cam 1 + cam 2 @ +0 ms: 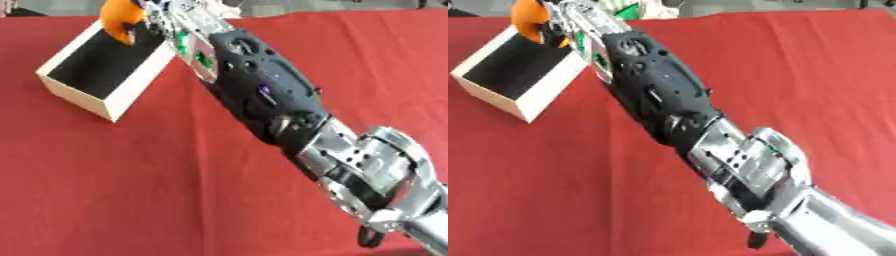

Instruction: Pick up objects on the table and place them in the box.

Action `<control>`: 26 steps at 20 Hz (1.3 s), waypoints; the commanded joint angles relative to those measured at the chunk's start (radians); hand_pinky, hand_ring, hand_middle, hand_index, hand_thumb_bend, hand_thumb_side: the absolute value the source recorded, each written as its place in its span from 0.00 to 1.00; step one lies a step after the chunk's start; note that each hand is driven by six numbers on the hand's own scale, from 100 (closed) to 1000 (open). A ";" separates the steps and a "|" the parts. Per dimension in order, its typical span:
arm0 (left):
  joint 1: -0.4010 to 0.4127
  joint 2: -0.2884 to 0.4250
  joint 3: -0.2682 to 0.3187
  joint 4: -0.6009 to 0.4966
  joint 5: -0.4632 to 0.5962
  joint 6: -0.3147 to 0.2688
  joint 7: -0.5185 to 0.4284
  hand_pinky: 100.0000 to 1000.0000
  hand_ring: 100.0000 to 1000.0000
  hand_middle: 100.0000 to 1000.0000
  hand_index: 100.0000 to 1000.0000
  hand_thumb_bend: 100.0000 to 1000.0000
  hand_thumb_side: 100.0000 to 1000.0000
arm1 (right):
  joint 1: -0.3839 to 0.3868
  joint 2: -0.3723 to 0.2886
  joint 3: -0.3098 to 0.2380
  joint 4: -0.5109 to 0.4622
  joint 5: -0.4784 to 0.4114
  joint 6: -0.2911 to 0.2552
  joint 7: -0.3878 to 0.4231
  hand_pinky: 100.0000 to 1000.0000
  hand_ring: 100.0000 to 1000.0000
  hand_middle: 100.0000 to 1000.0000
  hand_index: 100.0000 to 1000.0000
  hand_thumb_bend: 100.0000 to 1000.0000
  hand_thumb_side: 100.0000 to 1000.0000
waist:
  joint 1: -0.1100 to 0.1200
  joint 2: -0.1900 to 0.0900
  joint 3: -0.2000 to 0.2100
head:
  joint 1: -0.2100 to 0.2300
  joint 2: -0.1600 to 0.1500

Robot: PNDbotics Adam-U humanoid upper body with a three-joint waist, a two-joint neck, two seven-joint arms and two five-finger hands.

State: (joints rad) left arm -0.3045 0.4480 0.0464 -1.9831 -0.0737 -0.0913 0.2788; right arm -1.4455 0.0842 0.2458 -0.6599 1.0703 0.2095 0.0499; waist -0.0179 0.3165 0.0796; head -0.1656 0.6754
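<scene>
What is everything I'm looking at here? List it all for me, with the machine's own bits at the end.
box: one, cream walls with a dark inside, open top, far left of the table
orange object: one, orange, held above the box's far end
tablecloth: one, red, covering the table
right hand: one, silver and black, at the top by the box, curled on the orange object
right arm: one, black with silver joints, stretching from the lower right corner to the box
left hand: not in view
</scene>
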 commanded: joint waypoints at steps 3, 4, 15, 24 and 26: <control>-0.013 0.006 0.002 -0.017 0.007 -0.002 -0.004 0.41 0.49 0.56 0.78 0.23 0.58 | -0.015 0.035 -0.071 0.014 0.115 0.018 -0.136 0.85 0.66 0.38 0.70 0.00 0.00 | 0.007 -0.012 0.008 | -0.021 -0.021; -0.013 0.006 0.003 -0.017 0.008 -0.002 -0.004 0.41 0.49 0.56 0.78 0.22 0.58 | -0.015 0.040 -0.083 0.015 0.123 0.020 -0.156 0.85 0.67 0.38 0.70 0.00 0.00 | 0.007 -0.011 0.009 | -0.023 -0.024; -0.017 -0.001 -0.002 -0.017 0.015 -0.003 -0.011 0.41 0.49 0.56 0.77 0.22 0.58 | -0.014 0.077 -0.104 0.035 0.202 -0.006 -0.022 0.86 0.81 0.66 0.80 0.00 0.18 | 0.002 -0.006 0.013 | -0.027 -0.025; -0.018 0.000 -0.003 -0.017 0.015 -0.002 -0.013 0.41 0.49 0.55 0.77 0.21 0.58 | -0.021 0.070 -0.103 0.007 0.304 0.061 0.107 0.86 0.88 0.77 0.84 0.00 0.36 | 0.001 -0.008 0.011 | -0.015 -0.021; -0.018 0.001 -0.002 -0.017 0.015 -0.001 -0.013 0.41 0.49 0.56 0.77 0.21 0.58 | -0.020 0.070 -0.102 0.000 0.312 0.067 0.117 0.86 0.88 0.77 0.84 0.00 0.37 | 0.002 -0.009 0.010 | -0.015 -0.020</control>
State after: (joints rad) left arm -0.3161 0.4399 0.0404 -1.9831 -0.0607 -0.0921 0.2691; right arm -1.4413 0.1622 0.1422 -0.6279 1.3656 0.2726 0.1580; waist -0.0232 0.3285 0.0888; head -0.1829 0.6579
